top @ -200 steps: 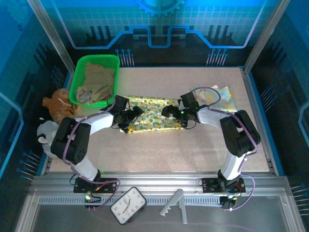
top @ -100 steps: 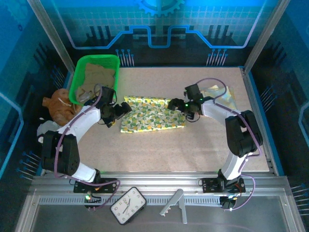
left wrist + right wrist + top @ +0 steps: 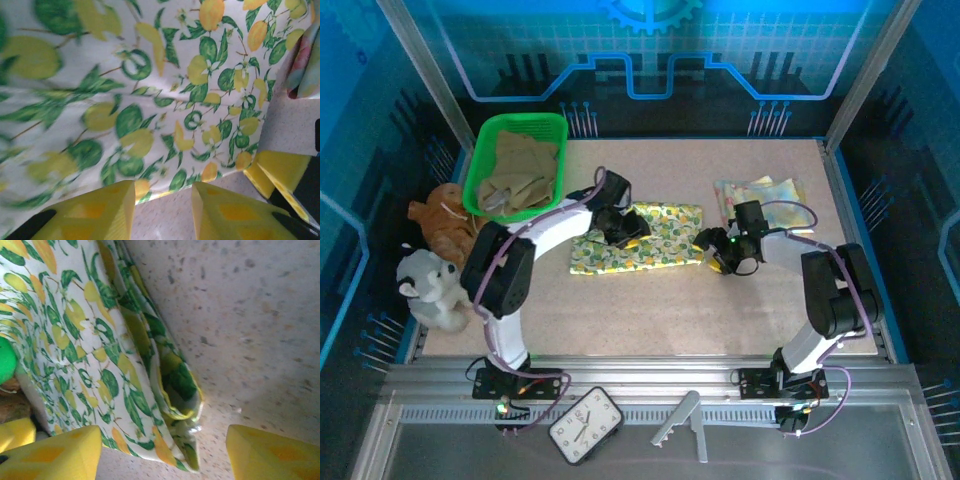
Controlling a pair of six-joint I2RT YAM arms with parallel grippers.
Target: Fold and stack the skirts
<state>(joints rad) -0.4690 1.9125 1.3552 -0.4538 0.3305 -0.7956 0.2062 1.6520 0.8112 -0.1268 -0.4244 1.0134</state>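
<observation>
Yellow-green floral skirt [image 3: 665,240] lies lengthwise left-right, right end farther back; left claw [image 3: 163,186] and right claw [image 3: 164,436] stand parted.

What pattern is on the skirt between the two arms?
Yellow lemons and green leaves on a pale cloth skirt, clearest in the left wrist view.

The speckled table [image 3: 650,300] bears a floral skirt [image 3: 665,228], a patchwork skirt [image 3: 772,190] and a basket [image 3: 477,172].

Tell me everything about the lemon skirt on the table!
The lemon skirt is thin soft cloth, white with yellow lemons and green leaves. It lies flat on the table, folded into a long band, its layers showing at the right end. The left gripper hovers over the middle; the right gripper's open jaws flank its right corner.
</observation>
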